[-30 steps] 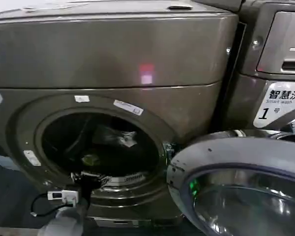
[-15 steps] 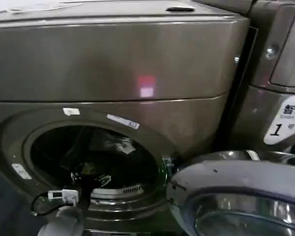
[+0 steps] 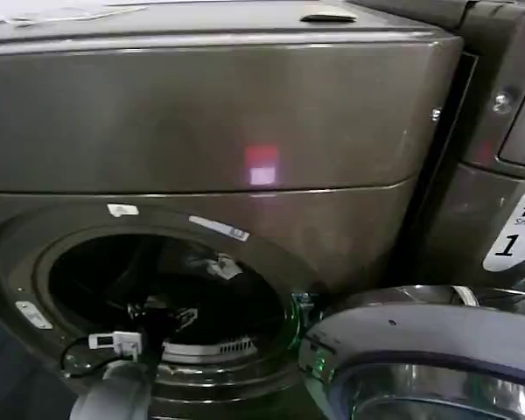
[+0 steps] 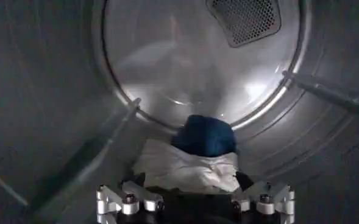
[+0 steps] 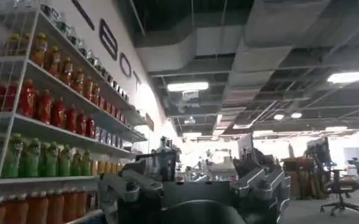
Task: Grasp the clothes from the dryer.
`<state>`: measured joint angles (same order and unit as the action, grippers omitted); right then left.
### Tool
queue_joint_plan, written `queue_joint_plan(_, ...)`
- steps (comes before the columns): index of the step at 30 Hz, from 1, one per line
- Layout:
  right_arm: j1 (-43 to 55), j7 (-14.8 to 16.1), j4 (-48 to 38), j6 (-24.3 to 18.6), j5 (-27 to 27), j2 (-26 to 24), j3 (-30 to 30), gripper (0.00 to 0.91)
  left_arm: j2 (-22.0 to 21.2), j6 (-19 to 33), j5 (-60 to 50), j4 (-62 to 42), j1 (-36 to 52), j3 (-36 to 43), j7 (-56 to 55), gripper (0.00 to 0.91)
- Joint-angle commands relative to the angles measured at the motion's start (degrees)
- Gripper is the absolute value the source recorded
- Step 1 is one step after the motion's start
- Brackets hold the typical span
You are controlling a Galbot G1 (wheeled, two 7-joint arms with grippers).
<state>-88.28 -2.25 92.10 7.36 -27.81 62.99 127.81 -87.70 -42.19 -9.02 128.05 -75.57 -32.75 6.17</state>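
Two pieces of the clothes lie just ahead of my left gripper (image 4: 194, 204): a white piece (image 4: 185, 171) nearest my fingers (image 4: 125, 199), and a dark blue piece (image 4: 205, 135) resting on its far edge, touching it. Both sit low in the drum (image 4: 57, 122), in front of its shiny back wall. My left fingers are spread wide, one to each side of the white piece, and nothing is pinched between them; whether the tips touch the cloth I cannot tell. A perforated vent (image 4: 245, 19) is set high in the back wall, well beyond the clothes.

From my head, the left arm (image 3: 114, 398) comes up from below and passes through the dryer's (image 3: 210, 114) round porthole (image 3: 166, 293), and my left gripper (image 3: 162, 313) sits inside the dark opening. A pale crumpled shape (image 3: 223, 265) shows deeper in, above and beyond the gripper; I cannot tell what it is. A small pink light (image 3: 262, 166) glows on the front panel above the opening. The door (image 3: 420, 350) hangs open off to the gripper's right, and past it stands a second machine (image 3: 507, 131) with a white "1" sticker (image 3: 516, 236).

My right gripper (image 5: 194, 195) is away from the dryer, fingers spread and empty, facing a room with shelves of bottles (image 5: 39, 109) to one side.
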Motion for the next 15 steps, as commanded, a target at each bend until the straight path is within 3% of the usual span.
queue_joint_plan(1,0.2,0.0,0.01,-0.18,0.05,0.0,-0.28,0.907,0.02,-2.81,-1.91,-6.11,6.23,-0.02,1.31,0.907)
queue_joint_plan(15,0.27,-0.12,-0.35,-0.3,0.05,-0.37,-0.51,0.907,1.39,-2.81,-7.87,-26.1,25.1,-0.74,6.68,0.907)
